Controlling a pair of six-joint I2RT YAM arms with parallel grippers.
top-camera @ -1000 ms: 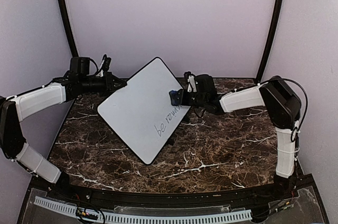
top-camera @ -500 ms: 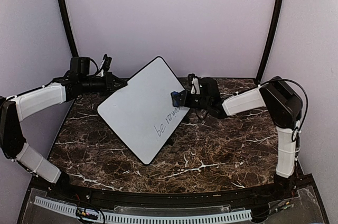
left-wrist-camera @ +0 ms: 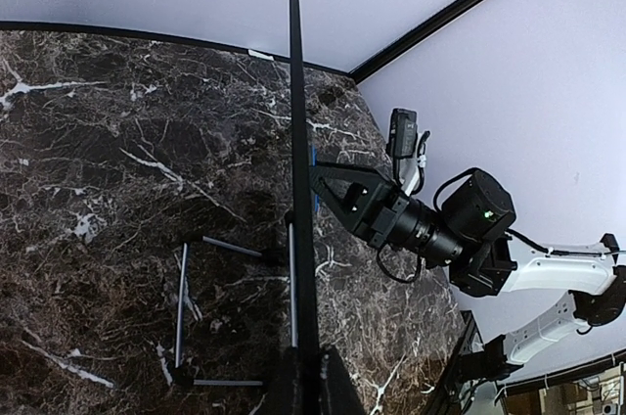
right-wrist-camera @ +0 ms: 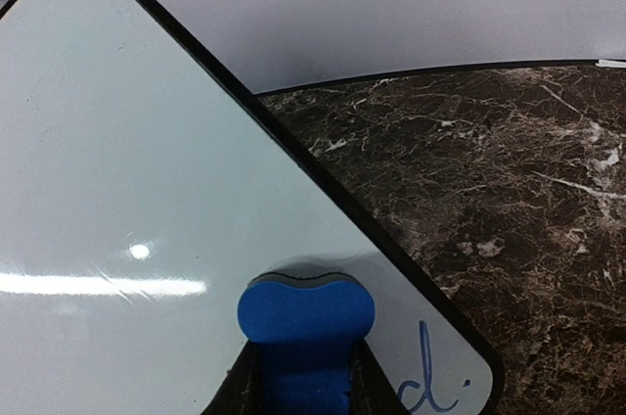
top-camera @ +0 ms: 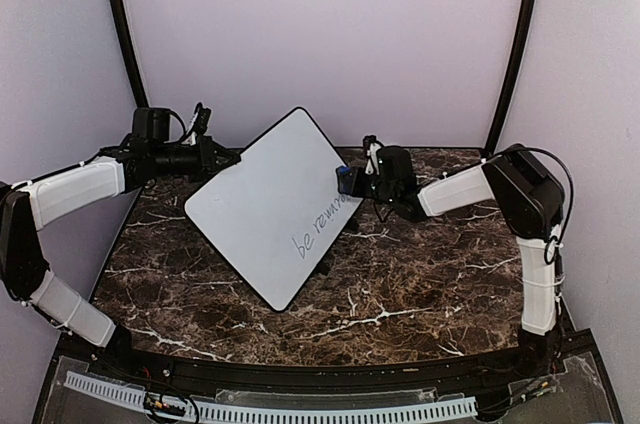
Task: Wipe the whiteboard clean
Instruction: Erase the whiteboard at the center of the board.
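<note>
The dark marbled surface [top-camera: 400, 284] carries the whiteboard [top-camera: 260, 204], which stands up off it, turned like a diamond, with its lowest corner at 6 o'clock nearest the arm bases. Whether that corner bears on the surface cannot be told. Handwriting [top-camera: 322, 224] runs along the edge at about 4 o'clock and is not yet wiped.

The main risk, as I judge it, is the board pivoting or slipping. It appears to be held at one point on its upper-left edge only, so a firm push far from that point could twist it in the grip or tip it backward. A second risk is the eraser's path. It sits above the words near the rim, so a stroke that drifts outward would run off the edge and miss the ink.

Farther back, at the board's 3 o'clock, the right end effector [top-camera: 350, 182] is clamped narrowly on a blue eraser [right-wrist-camera: 306, 322], with fingers [right-wrist-camera: 367, 386] on both its sides. The pad lies over the white face just above the last letter, though actual contact cannot be confirmed. At 10 o'clock, the left end effector [left-wrist-camera: 305, 376] is closed on the board's thin rim, seen edge-on from its wrist camera.
</note>
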